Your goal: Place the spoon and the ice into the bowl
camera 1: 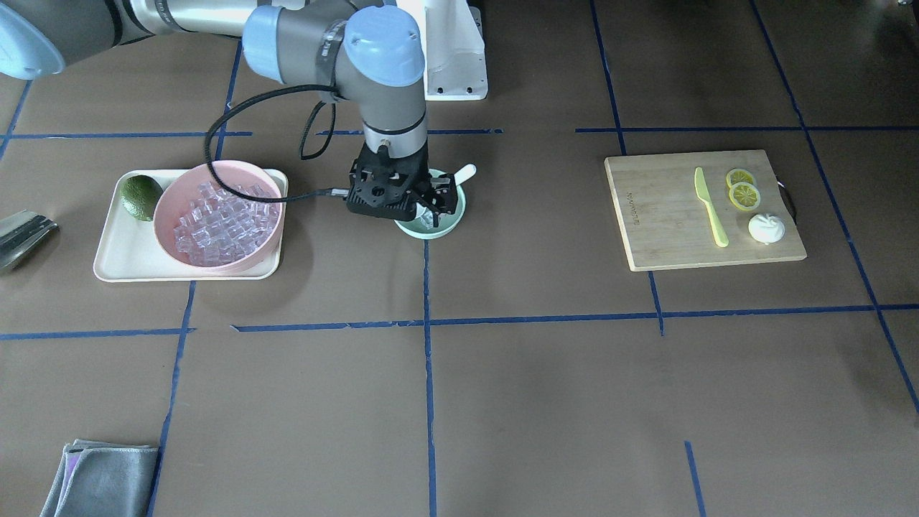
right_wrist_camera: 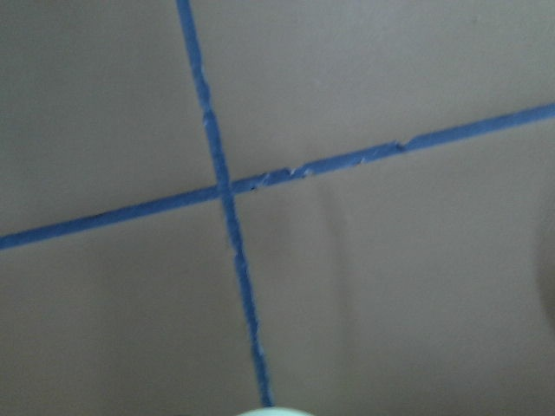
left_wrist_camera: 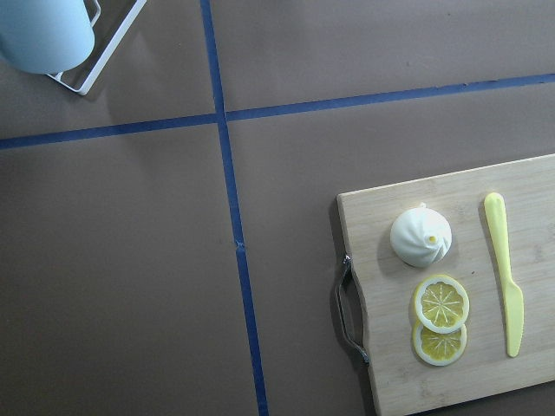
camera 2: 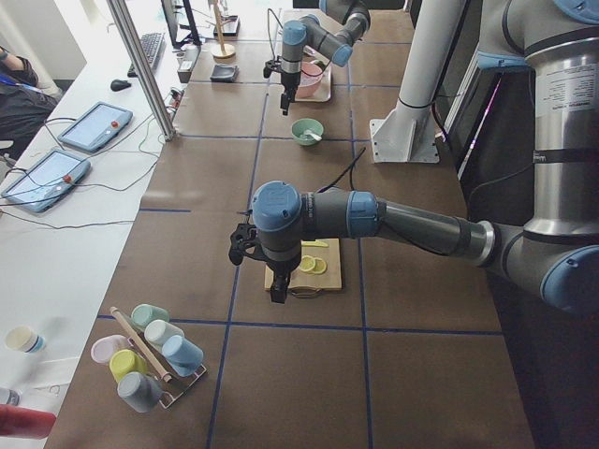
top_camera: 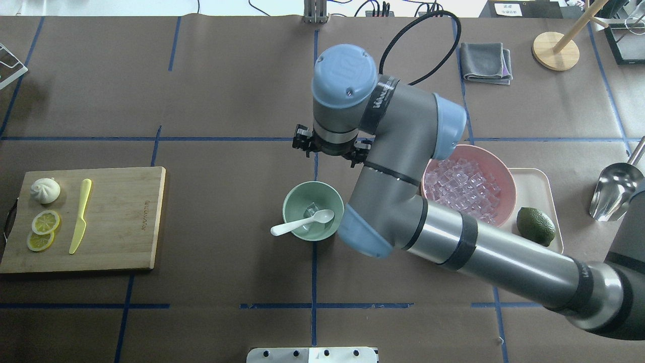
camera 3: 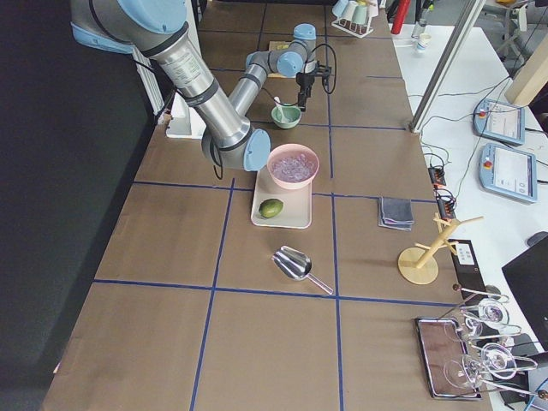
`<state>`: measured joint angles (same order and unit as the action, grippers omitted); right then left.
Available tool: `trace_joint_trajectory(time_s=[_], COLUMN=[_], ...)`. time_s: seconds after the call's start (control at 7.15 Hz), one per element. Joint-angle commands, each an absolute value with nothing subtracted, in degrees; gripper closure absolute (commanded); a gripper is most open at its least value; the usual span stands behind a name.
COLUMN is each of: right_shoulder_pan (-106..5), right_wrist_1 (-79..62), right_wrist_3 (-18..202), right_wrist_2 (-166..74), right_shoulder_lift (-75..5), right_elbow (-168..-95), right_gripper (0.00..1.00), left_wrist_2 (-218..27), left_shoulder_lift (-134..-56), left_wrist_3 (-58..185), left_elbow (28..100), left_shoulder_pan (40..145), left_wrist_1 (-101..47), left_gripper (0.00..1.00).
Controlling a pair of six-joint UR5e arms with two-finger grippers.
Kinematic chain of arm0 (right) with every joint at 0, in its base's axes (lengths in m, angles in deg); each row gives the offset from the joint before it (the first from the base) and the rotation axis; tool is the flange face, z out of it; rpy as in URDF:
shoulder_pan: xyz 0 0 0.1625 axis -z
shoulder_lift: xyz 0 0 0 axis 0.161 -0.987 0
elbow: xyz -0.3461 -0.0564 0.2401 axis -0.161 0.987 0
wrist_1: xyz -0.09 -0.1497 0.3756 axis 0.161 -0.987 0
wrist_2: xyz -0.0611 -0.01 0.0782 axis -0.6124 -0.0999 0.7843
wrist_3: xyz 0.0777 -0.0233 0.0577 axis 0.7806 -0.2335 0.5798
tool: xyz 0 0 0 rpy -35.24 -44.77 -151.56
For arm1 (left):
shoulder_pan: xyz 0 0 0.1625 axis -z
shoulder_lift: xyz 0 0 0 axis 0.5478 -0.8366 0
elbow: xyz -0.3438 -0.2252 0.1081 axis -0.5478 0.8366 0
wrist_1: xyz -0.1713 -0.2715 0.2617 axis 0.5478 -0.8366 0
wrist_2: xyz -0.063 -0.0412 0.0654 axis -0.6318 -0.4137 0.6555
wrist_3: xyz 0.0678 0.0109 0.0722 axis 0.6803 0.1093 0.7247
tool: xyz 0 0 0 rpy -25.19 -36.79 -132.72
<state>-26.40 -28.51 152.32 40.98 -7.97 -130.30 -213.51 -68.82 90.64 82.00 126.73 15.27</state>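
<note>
Hanging wrist-down just past the bowl (top_camera: 289, 201), above it in the overhead frame, the right gripper (camera 1: 436, 203) is the nearer one; the left gripper (camera 2: 278, 288) hovers well apart. The spoon (top_camera: 302, 222) lies inside, handle pointing lower left over the rim, beside the ice (top_camera: 312, 207). Both grippers' jaws are open.

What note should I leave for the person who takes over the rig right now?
Right gripper: raised just beyond the bowl; open.
Left gripper: above the cutting board; open.
Spoon lies in the bowl, handle over the rim; one ice cube lies inside too.
Done: both things are in. Left: probably nothing more.
</note>
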Motion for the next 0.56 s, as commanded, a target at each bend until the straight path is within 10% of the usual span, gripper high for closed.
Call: trace_joint_trajectory(time_s=[0.0,0.42], right_shoulder_pan=[-36.83,-51.95], right_wrist_1=[-28.55,-28.64], right_wrist_3=[135.84,109.83], right_wrist_2=[49.65,57.93], right_shoulder_lift=[-13.91,-28.82], right_elbow=[-132.01,-140.34], right_gripper=[0.00,0.00], left_wrist_2=[-212.89,-208.22], left_shoulder_lift=[-68.76,-68.58], left_wrist_3=[90.52,90.87], left_elbow=[81.43,81.25], left_shoulder_pan=[126.73,126.73], left_wrist_1=[15.62,15.80], left_gripper=[0.00,0.00])
